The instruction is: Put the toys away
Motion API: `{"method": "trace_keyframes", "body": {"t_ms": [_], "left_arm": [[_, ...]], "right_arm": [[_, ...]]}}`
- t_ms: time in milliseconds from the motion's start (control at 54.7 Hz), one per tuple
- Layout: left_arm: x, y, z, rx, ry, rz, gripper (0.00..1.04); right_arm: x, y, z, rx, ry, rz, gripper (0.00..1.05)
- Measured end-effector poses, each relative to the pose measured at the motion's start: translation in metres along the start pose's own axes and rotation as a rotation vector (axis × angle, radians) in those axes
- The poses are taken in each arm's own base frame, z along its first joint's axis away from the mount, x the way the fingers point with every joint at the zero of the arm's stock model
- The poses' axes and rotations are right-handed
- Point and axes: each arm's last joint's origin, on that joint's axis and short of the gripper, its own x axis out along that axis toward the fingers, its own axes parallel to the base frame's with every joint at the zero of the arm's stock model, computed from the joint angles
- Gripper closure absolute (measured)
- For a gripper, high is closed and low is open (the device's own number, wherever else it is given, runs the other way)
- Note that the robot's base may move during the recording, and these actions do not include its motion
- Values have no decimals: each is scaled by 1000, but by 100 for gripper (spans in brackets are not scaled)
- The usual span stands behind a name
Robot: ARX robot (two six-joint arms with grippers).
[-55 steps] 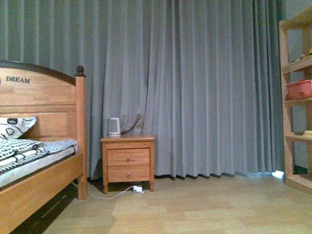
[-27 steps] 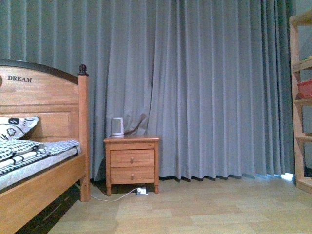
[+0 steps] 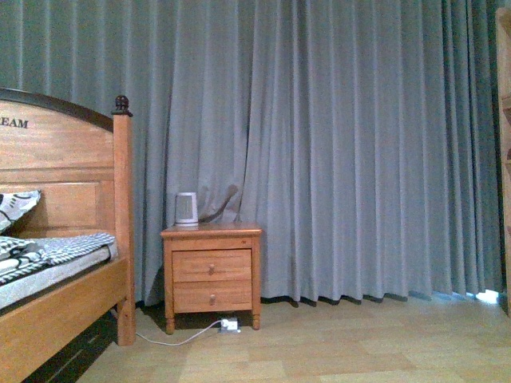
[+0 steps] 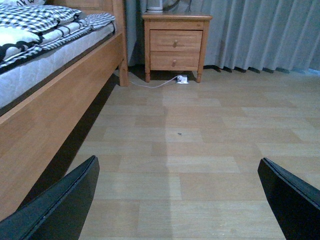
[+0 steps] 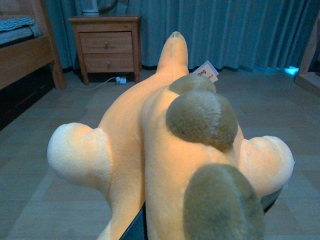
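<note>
The plush animal (image 5: 150, 115) fills the right wrist view: soft orange-yellow, with brown rounded patches (image 5: 202, 117), pale rounded limbs and a white tag (image 5: 206, 70). My right gripper (image 5: 205, 215) is shut on it, and only dark slivers of its fingers (image 5: 140, 225) show beneath the plush, which hangs above the wooden floor. In the left wrist view my left gripper (image 4: 177, 170) is open, with its two black fingers (image 4: 60, 205) wide apart over bare floor and nothing between them. Neither gripper nor the plush shows in the front view.
A wooden bed (image 3: 64, 303) stands at the left. Beside it is a two-drawer nightstand (image 3: 211, 271) with a white device (image 3: 186, 208) on top and a cable with a plug (image 3: 229, 325) below. Grey curtains (image 3: 359, 144) cover the back wall. A shelf edge (image 3: 505, 159) shows at the far right.
The front view has drawn closer to the nightstand and curtain. The shelf has slid almost out at the right edge, and the bed's headboard has shifted left.
</note>
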Motion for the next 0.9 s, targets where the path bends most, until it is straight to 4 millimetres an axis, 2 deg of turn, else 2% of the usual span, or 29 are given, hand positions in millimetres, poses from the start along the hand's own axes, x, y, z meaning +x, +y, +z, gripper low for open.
{"method": "trace_keyframes", "body": {"t_ms": [896], "left_arm": [[0, 0, 0, 0, 0, 0, 6]], "right_arm": [[0, 0, 0, 0, 0, 0, 98]]}}
